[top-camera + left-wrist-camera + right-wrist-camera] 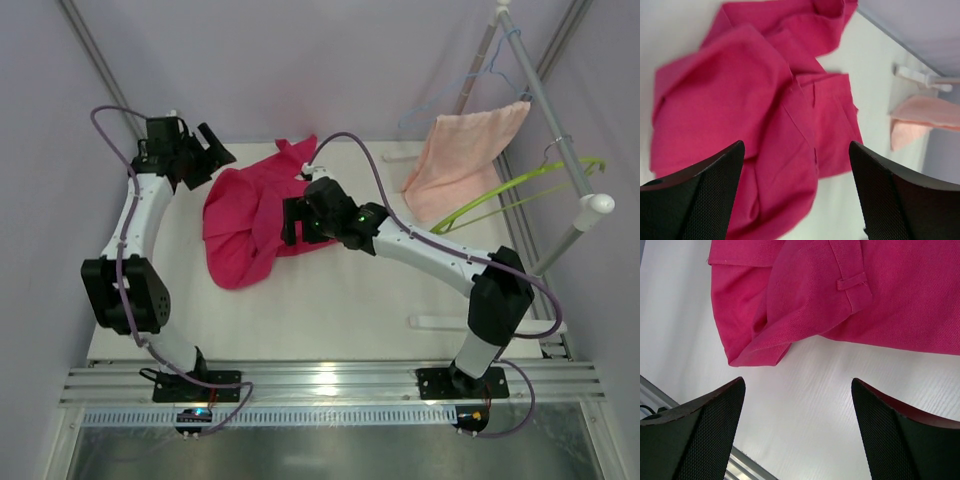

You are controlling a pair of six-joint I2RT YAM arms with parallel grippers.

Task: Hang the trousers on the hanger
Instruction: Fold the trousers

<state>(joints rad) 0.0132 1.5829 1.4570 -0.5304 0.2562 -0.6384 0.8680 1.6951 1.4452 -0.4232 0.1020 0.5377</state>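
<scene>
Magenta trousers (pixel 250 225) lie crumpled on the far-left part of the white worktop (pixel 340 300), with one corner reaching toward the far edge by the back wall. The left claw (pixel 215 160) hovers just off the heap's far-left edge. Its jaws are spread wide and hold nothing, and its wrist view looks down on rumpled folds between two dark fingers (pixel 700 200).

The right claw (pixel 290 225) sits at the trousers' right edge, its jaws likewise wide apart and empty. In its wrist view a folded hem and a belt loop (pixel 852 285) lie ahead of the fingertips, with bare worktop under the gap.

The lime-green hanger (pixel 520 190) hangs on the white rack pole (pixel 555 130) at the far right, reaching in over the worktop's right part and well apart from the trousers. A pale salmon towel (pixel 470 150) drapes from the same rack, its lower corner over the worktop's far-right corner. A thin light-blue wire hanger (pixel 460 90) hangs above the towel.

Bare white surface stretches from the cloth's near edge to the aluminium rail (pixel 330 385) where both arm bases are bolted. More open surface lies between the right arm and the towel.
</scene>
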